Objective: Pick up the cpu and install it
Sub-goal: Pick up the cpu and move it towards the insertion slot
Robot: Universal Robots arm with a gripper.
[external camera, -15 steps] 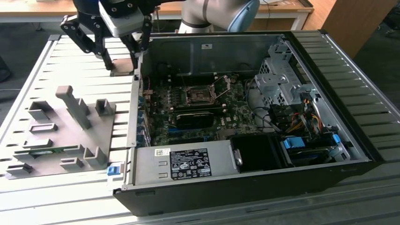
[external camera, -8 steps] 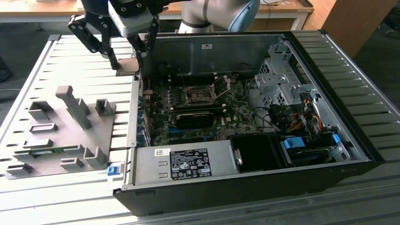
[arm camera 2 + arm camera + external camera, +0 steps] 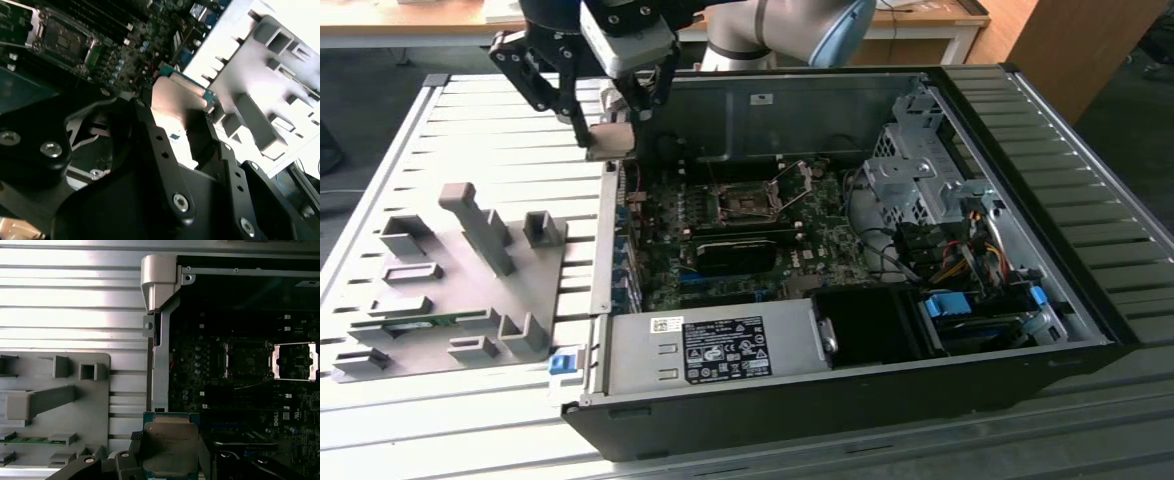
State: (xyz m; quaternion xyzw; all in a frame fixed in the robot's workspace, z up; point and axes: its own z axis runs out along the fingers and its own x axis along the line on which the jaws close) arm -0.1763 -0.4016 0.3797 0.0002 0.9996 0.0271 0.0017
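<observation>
Gripper (image 3: 610, 128) clamped on cpu (image 3: 610, 141): chip flat between fingers (image 3: 136, 452), silver top, green rim. Held in air, near side wall of pc case (image 3: 606, 235). Past gripper, inside case: motherboard socket (image 3: 750, 203), metal frame swung open. Opposite side of gripper: gray fixture plate (image 3: 454, 290) on slatted table (image 3: 480, 110). Nearest the exterior camera: power supply (image 3: 714, 350), white printed label on top.

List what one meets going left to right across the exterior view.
Grey fixture plate → cpu held in the gripper → socket → drive cage.
</observation>
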